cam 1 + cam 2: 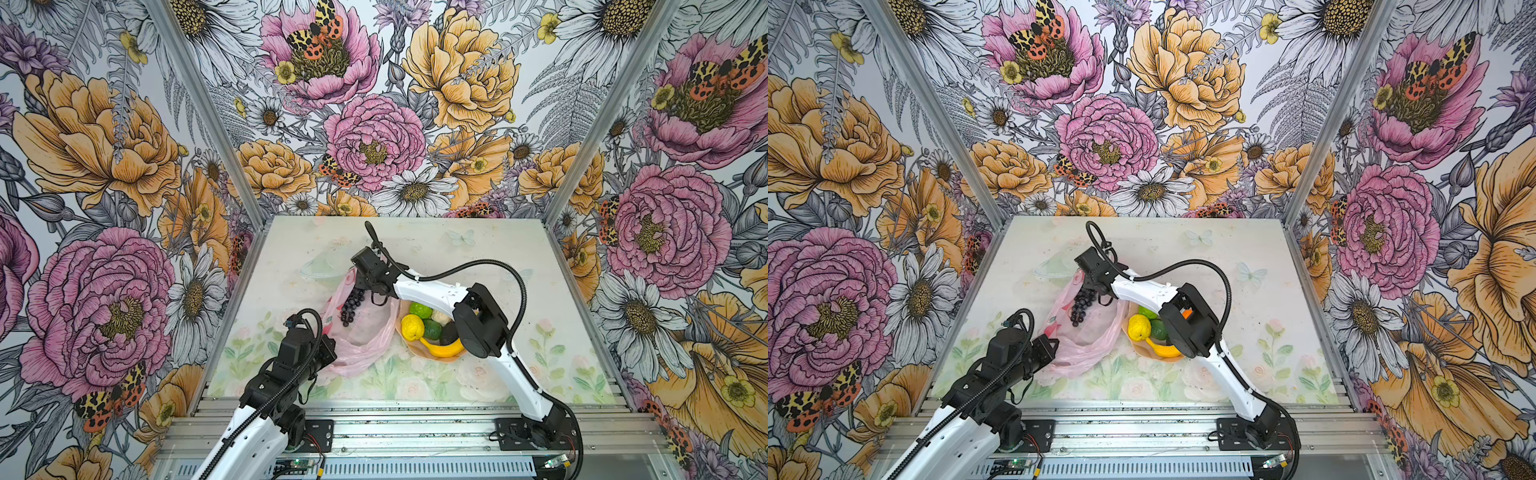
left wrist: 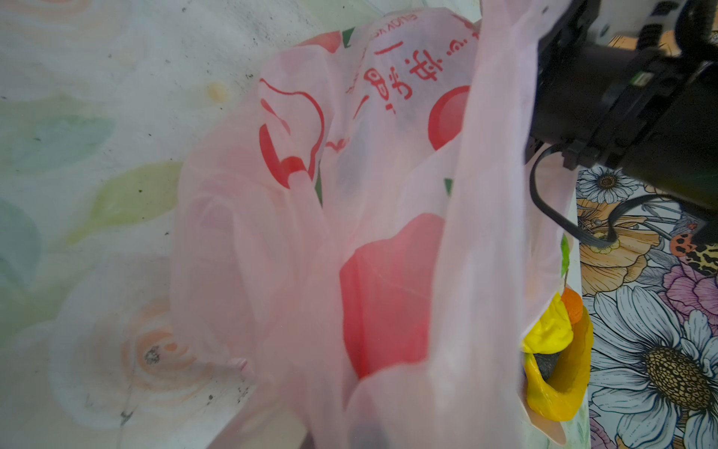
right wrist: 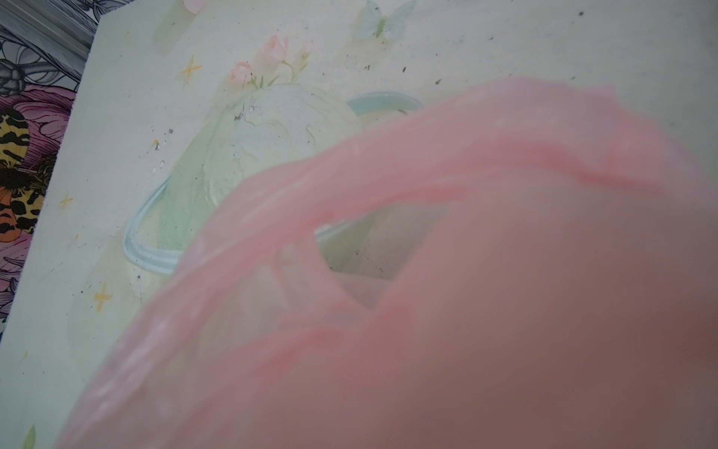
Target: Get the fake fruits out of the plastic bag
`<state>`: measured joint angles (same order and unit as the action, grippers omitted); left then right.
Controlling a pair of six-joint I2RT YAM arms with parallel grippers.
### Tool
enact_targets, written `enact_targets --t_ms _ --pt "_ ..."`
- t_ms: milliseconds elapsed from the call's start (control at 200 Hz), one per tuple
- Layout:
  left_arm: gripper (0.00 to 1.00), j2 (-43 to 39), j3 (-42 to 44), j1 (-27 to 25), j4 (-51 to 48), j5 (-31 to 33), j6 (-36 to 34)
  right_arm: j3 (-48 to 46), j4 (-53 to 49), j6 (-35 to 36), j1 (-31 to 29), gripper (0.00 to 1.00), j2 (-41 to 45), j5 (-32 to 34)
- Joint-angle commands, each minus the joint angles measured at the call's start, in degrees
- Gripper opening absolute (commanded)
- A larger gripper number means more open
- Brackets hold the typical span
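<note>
While left claw (image 1: pixel 333 349) sits pressed together at plastic bag (image 1: pixel 370 332) near edge | right claw (image 1: pixel 360 289) atop grape bunch (image 1: pixel 352 309), spread unclear | tabletop (image 1: pixel 519 257) open rightward

A peach-coloured wavy-edged dish (image 1: pixel 446 359) is sitting on the desk (image 1: pixel 540 270), right of centre in both top views. The desk is showing a pale print of flowers and butterflies. Bold floral wallpaper (image 1: pixel 374 137) is covering the walls, and aluminium rails (image 1: pixel 415 432) are running along the desk's front edge.
</note>
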<state>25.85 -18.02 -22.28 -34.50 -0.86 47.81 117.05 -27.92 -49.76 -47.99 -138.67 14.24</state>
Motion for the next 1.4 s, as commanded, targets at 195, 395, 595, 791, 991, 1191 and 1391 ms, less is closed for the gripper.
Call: enact_targets --t_ms 195,395,595,791,991,1191,1391 --pt "0.0 -0.01 0.68 -0.49 0.57 1.1 -1.27 0.37 -0.21 2.26 -0.17 0.08 2.85 3.57" --pt "0.0 1.12 0.68 -0.47 1.21 1.3 -1.77 0.08 -0.24 4.16 -0.64 0.02 4.47 4.69" --pt "0.0 2.36 0.43 -0.4 1.72 2.15 -2.2 -0.06 -0.21 7.86 -1.54 0.0 7.01 5.61" --pt "0.0 4.7 -1.41 0.27 3.6 4.62 -1.85 -1.17 -0.37 10.16 -2.8 0.0 9.87 3.85" --pt "0.01 12.89 -5.75 2.78 11.29 5.02 -1.87 -3.01 -0.48 11.16 -4.61 0.0 11.68 0.72" --pt "0.01 21.42 -11.54 7.99 15.67 3.85 -4.07 -5.86 -0.3 12.76 -6.4 0.0 15.1 -1.35" --pt "0.0 30.68 -16.56 13.31 17.34 5.4 -7.07 -6.92 -0.07 17.39 -8.22 0.0 21.16 -3.6"
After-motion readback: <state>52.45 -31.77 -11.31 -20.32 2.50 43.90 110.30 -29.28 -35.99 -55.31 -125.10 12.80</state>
